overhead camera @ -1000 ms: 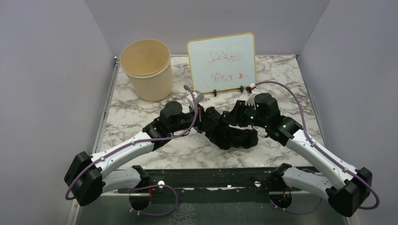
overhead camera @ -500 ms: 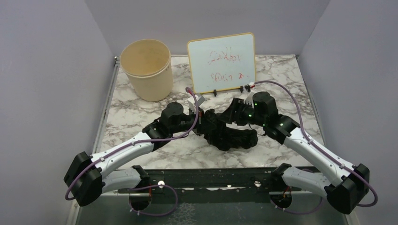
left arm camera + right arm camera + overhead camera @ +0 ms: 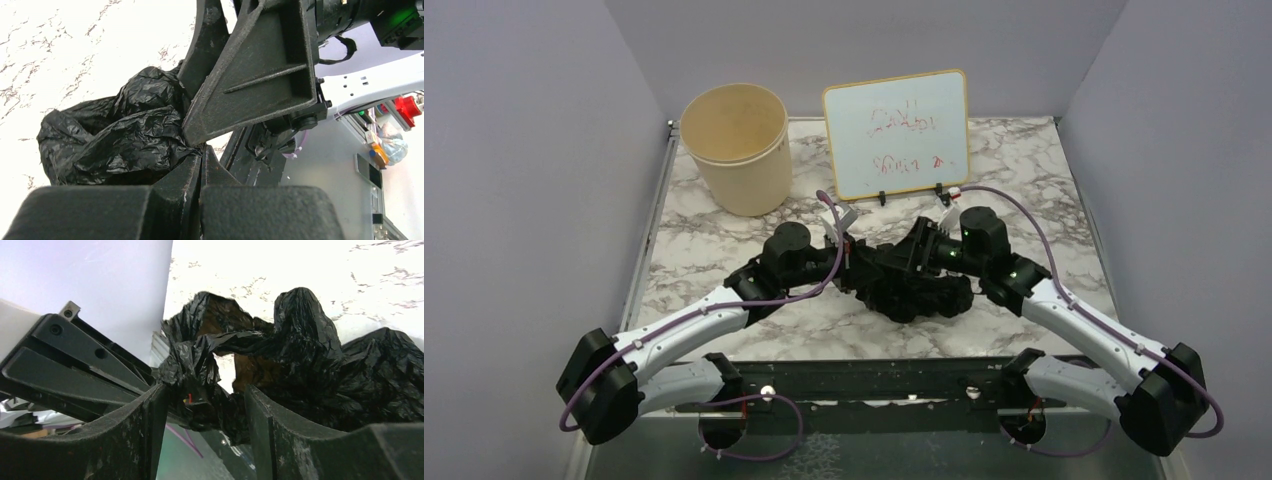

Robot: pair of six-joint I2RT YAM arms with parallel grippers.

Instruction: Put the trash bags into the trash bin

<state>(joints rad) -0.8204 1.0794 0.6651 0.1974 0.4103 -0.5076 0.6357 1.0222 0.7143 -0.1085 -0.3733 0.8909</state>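
Note:
The crumpled black trash bag (image 3: 919, 288) lies on the marble table mid-front, between my two grippers. The cream trash bin (image 3: 736, 148) stands upright and empty at the back left, well apart from the bag. My left gripper (image 3: 856, 262) is at the bag's left end. In the left wrist view its jaws (image 3: 202, 152) are pressed together at the edge of the bag (image 3: 120, 135). My right gripper (image 3: 912, 250) is at the bag's top. In the right wrist view it (image 3: 205, 390) is open, astride a raised fold of the bag (image 3: 320, 355).
A whiteboard (image 3: 897, 132) with red writing stands at the back centre, just behind my right gripper. Grey walls close in both sides. The right gripper's finger (image 3: 260, 75) fills the left wrist view, very close to the left one.
My right gripper has moved slightly left, closer to the left gripper. The left gripper has shifted slightly, still at the bag's left end.

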